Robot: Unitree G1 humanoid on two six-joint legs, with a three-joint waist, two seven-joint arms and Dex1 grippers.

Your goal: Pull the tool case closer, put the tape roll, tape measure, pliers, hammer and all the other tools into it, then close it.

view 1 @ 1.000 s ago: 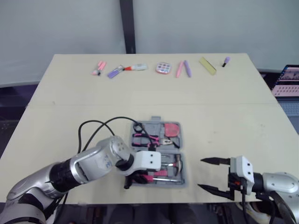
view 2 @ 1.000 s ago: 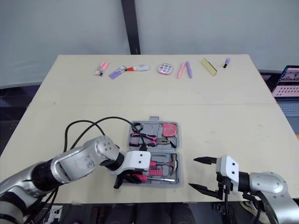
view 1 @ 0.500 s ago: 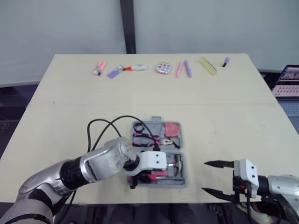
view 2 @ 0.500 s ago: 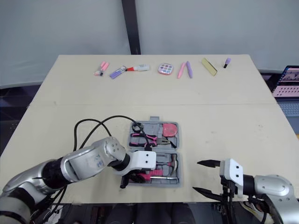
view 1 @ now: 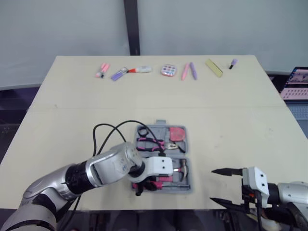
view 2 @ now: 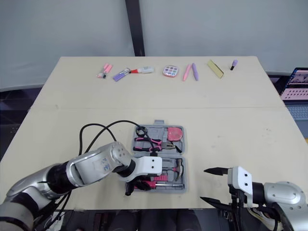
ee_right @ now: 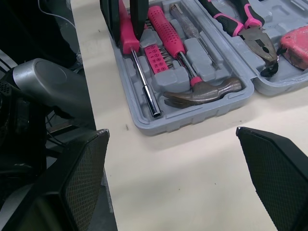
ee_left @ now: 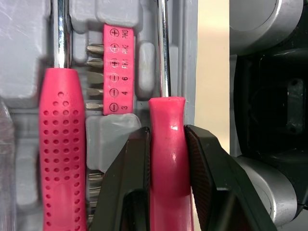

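Note:
The grey tool case (view 1: 161, 126) lies open near the table's front edge. Its far half holds a black tape roll (view 1: 142, 131), pink-handled pliers (view 1: 151, 143) and a pink tape measure (view 1: 177, 133). In the near half lie a hammer (ee_right: 202, 91) with a dotted pink handle (ee_left: 62, 144) and a pink bit holder (ee_left: 118, 67). My left gripper (ee_left: 167, 132) reaches into the near half from the left and is shut on the smooth pink screwdriver (ee_left: 167, 159), whose shaft rests in its slot. My right gripper (view 1: 224, 186) hangs open right of the case, holding nothing.
Pink and purple markers (view 1: 119, 73), a round compact (view 1: 168, 70), two pens (view 1: 188, 70), a yellow strip (view 1: 214, 67) and a small purple item (view 1: 233, 63) line the far edge. A laptop (view 1: 294, 83) sits off the right side. A black cable (view 1: 110, 132) loops left of the case.
My left gripper has shifted slightly right along the case's near half, still holding the screwdriver. My right gripper has drawn back toward the front right edge, still open.

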